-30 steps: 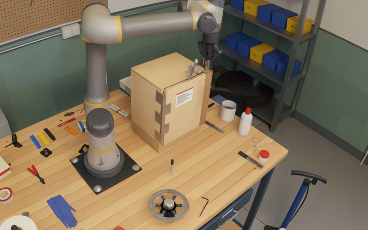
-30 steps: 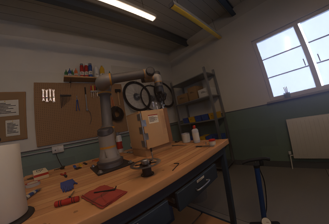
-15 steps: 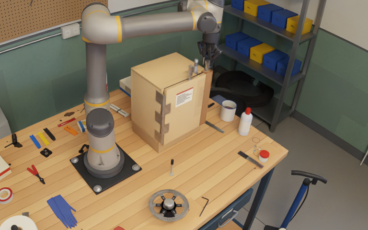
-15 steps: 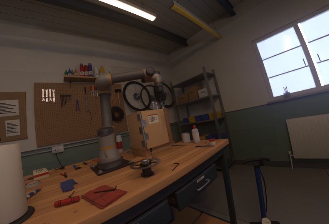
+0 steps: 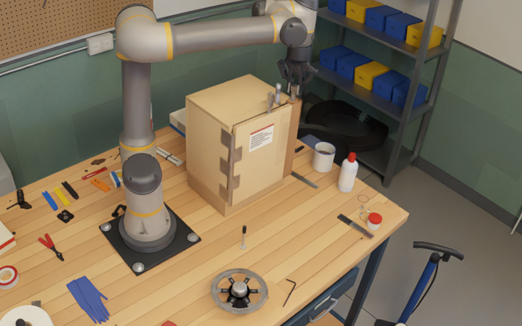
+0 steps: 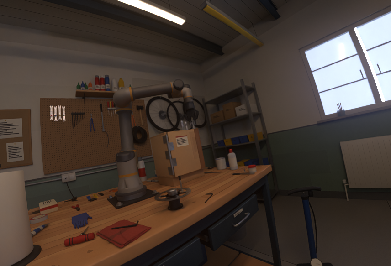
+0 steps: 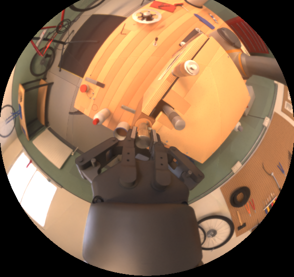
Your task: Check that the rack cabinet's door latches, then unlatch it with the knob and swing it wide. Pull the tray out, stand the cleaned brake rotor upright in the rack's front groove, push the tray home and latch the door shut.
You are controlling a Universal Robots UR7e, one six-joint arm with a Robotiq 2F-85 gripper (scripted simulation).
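A small metal knob (image 7: pixel 142 132) (image 5: pixel 293 93) stands upright at the right front top corner of the rack cabinet (image 5: pixel 237 141) (image 6: pixel 177 156), beside two other metal pegs (image 5: pixel 274 97) on the cabinet's top edge. The cabinet's door (image 5: pixel 261 155) with its white and red label hangs on grey hinges (image 5: pixel 229 163) and looks closed against the body. The brake rotor (image 5: pixel 239 291) (image 6: pixel 173 193) lies flat on a stand near the bench's front edge, far from the cabinet. My gripper (image 5: pixel 295 89) (image 7: pixel 143 138) reaches down from above and is open around the knob.
The wooden bench carries a white mug (image 5: pixel 323 156), a glue bottle (image 5: pixel 347 172), a red-capped jar (image 5: pixel 374 221), an upright pin (image 5: pixel 243 236), a hex key (image 5: pixel 289 291) and blue gloves (image 5: pixel 89 298). A metal shelf (image 5: pixel 389 60) with blue and yellow boxes stands right of the cabinet.
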